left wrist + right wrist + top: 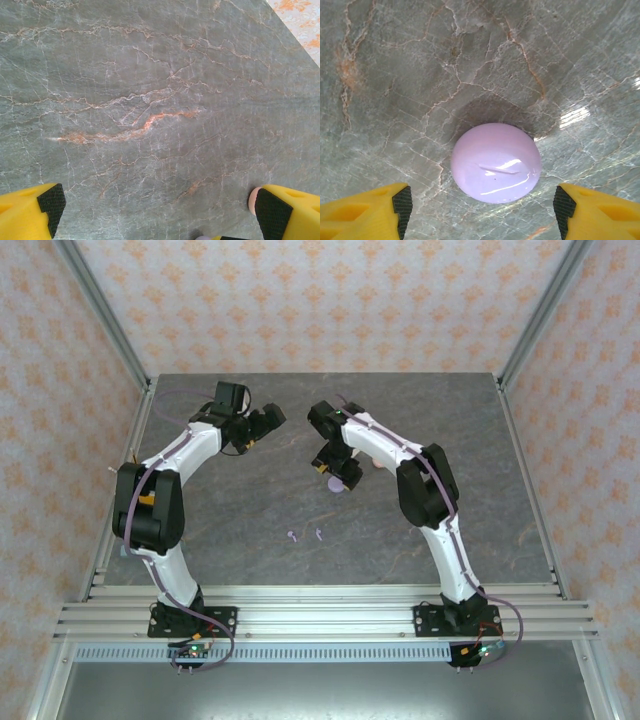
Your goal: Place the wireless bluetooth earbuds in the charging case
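1. Currently two tiny pale purple stemmed earbuds (292, 536) lie side by side, a little apart, on the bare table near its front middle, between the two arms' bases and well clear of both grippers.
2. Farther back, the round pale purple glossy charging case (496, 162) sits on the table with its smooth domed top facing up. It is well apart from the earbuds.
3. The right gripper (482, 201) hangs directly over the case. Its yellow fingers with black pads (402, 202) are spread wide to either side of the case, touching nothing and holding nothing.
4. The left gripper (160, 205) hovers over bare table toward the back left. Its jaws are also spread wide and it grasps nothing.
5. The grey-green marble-patterned tabletop (250, 570) has thin white and orange veins, and the right wrist view shows a dark shadow along one side of the case.
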